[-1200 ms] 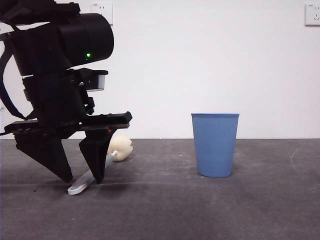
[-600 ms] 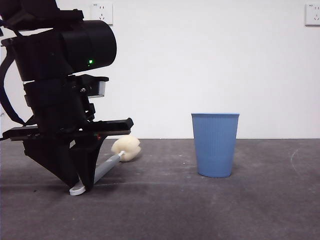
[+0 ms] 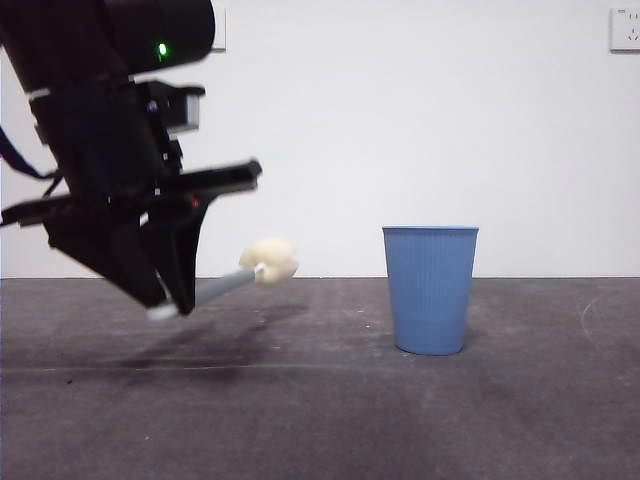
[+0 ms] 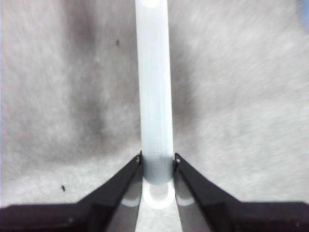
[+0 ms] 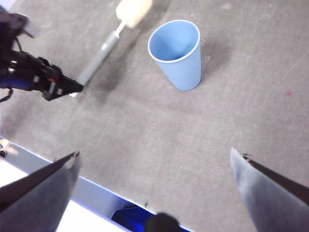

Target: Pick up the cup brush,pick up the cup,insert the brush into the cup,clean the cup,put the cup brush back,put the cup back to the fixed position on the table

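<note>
My left gripper [image 3: 165,305] is shut on the cup brush [image 3: 235,281] near its white looped end and holds it clear of the table [image 3: 330,420], sponge head [image 3: 268,261] pointing toward the cup. In the left wrist view the grey handle [image 4: 154,96] runs between the two jaws, the loop [image 4: 158,197] just behind them. The blue ribbed cup [image 3: 430,288] stands upright to the right of the brush. The right wrist view shows the cup [image 5: 176,54], the brush [image 5: 104,48] and the left gripper [image 5: 72,89] from above. My right gripper [image 5: 152,169] is open and high above the table.
A white wall with sockets [image 3: 625,28] stands behind the table. The table's near edge [image 5: 58,169] shows in the right wrist view.
My left gripper has closed on the brush handle and lifted it off the table; the sponge head has risen and swung toward the cup. The cup has not moved.
</note>
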Available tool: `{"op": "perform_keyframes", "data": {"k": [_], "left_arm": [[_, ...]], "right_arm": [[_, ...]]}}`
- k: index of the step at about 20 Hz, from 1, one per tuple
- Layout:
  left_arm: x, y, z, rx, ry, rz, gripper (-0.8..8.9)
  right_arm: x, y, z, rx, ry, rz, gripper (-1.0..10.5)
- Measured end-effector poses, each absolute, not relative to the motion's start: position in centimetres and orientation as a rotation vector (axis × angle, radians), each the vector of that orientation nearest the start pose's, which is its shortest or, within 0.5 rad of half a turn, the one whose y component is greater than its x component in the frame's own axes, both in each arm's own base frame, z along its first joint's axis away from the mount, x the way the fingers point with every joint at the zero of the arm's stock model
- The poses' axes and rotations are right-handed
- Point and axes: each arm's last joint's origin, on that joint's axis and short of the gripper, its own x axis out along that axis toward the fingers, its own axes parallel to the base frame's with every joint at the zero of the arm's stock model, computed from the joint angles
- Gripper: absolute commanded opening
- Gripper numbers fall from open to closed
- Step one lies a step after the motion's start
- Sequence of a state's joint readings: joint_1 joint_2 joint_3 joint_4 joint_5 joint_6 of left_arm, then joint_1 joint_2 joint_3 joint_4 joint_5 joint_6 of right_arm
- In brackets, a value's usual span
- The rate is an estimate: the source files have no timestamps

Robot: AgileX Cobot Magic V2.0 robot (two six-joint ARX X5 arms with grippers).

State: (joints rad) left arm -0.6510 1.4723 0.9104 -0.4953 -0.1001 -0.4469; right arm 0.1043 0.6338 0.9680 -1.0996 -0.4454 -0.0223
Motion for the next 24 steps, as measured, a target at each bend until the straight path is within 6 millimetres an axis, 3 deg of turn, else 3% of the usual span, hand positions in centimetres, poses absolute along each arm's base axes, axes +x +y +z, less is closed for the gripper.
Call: {"op": "perform_keyframes", "data": {"k": [3,7,12,18,24], "left_arm": [[21.5,-16.1,22.1,0.001,1.041,-0.302,-0.08],[19.6,-14.7,25.7,-0.011,0.921,-0.383,-0.08],[16.4,-12.3,29.7,-0.056,0.775,-0.458,-0.08],[13.5,-10.2,30.7,-0.019,0.801,-0.466,-0.08],[12.9,-10.0,30.6,-0.016,0.857,-0.555,-0.08]], "right_arm": [[9.6,2.3,33.1,0.117,0.769,0.531,5.6],[12.8,2.9,32.9,0.14,0.724,0.616,5.6],[16.1,4.0,29.2,0.139,0.769,0.668,5.6],[18.5,5.4,22.9,0.128,0.785,0.664,5.6],[20.7,7.1,17.8,0.1,0.765,0.641,5.6]]}}
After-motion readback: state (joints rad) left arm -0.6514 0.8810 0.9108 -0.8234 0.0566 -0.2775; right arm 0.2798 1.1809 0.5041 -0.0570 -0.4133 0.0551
